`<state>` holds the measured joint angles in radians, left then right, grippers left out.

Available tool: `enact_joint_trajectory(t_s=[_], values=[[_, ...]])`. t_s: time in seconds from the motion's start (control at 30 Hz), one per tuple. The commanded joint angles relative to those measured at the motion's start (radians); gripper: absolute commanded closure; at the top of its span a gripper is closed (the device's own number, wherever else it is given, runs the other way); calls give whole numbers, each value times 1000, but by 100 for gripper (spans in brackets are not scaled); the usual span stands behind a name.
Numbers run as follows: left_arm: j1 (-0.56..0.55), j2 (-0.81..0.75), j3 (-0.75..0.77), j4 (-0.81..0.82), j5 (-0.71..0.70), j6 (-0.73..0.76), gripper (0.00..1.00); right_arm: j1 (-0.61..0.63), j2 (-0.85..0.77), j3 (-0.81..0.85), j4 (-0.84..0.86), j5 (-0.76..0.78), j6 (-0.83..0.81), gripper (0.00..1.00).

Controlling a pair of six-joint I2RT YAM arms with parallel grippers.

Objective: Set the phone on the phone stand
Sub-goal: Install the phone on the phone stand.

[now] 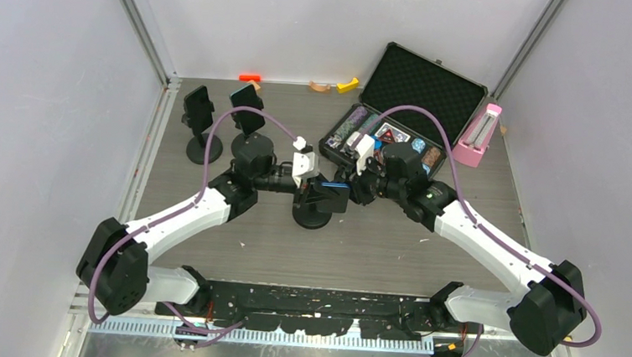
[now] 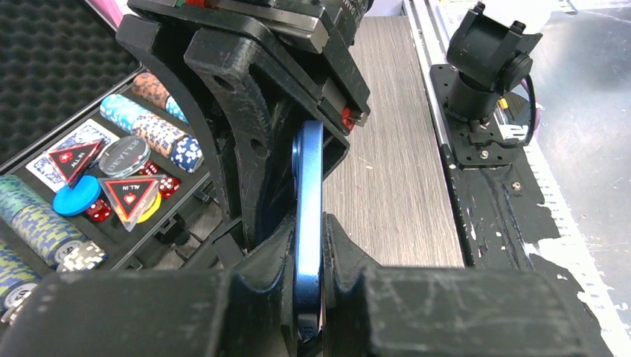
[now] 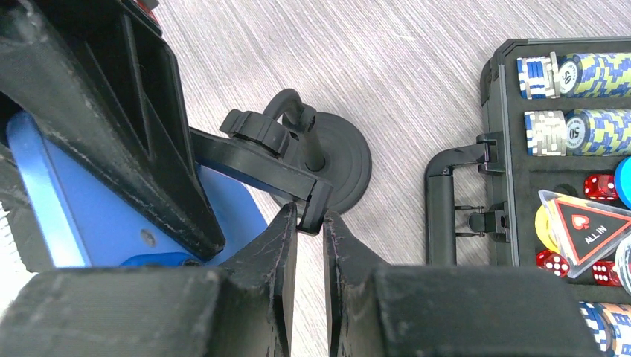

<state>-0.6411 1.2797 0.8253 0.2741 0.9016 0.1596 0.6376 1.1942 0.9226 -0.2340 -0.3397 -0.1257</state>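
Note:
The blue phone [image 2: 308, 223] stands edge-on between my left gripper's [image 2: 309, 227] fingers, which are shut on it. In the top view the phone [image 1: 329, 198] hangs at the table's middle, just over the black phone stand [image 1: 311, 218]. My right gripper [image 3: 311, 217] is shut on the end of the stand's cradle arm [image 3: 257, 160]. The stand's round base [image 3: 344, 163] sits on the table beyond it. In the right wrist view the phone's blue back [image 3: 67, 216] shows at the left, partly hidden by a left finger. In the top view the two grippers, left [image 1: 305, 184] and right [image 1: 354, 183], meet over the stand.
Two more black stands [image 1: 199, 120] [image 1: 248, 115] holding phones are at the back left. An open black case of poker chips [image 1: 387, 137] lies at the back right, also seen in the right wrist view [image 3: 565, 134]. A pink object [image 1: 477, 135] stands beside it.

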Motion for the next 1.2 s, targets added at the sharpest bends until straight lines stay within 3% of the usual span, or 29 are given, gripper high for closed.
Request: enact_joint_trajectory(t_s=[0.0,1.17], values=[[33,-50,-34,-19,-43,-11,100,-61,-39,-6,6,113,-14,100],[41,-70,-13,-137,-541,6,100,-68,9,-17,23,241,30,100]])
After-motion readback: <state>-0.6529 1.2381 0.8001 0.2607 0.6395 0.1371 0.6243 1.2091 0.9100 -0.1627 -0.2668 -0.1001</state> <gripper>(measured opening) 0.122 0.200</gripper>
